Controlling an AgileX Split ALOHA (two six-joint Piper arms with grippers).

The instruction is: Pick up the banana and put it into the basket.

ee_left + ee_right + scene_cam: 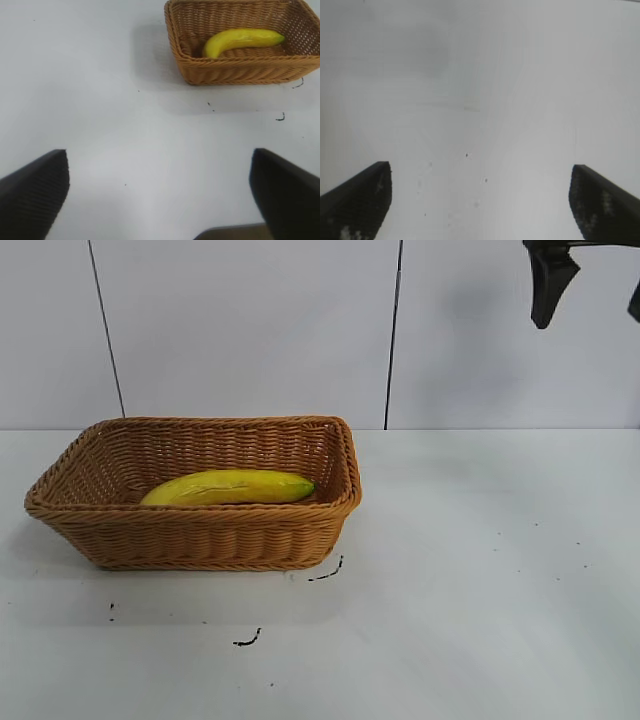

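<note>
Inside the tan woven wicker basket (200, 530) at the frame's left lies the long curved yellow banana (228, 487). High at upper right, the right claw (590, 285) hangs with fingers spread; the left claw (160, 200), seen from its wrist, gapes over bare white tabletop (480, 590).

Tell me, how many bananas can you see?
1. The banana lies inside the basket on the table, with its dark tip toward the basket's right end. Nothing suggests another one hidden beneath it.
</note>
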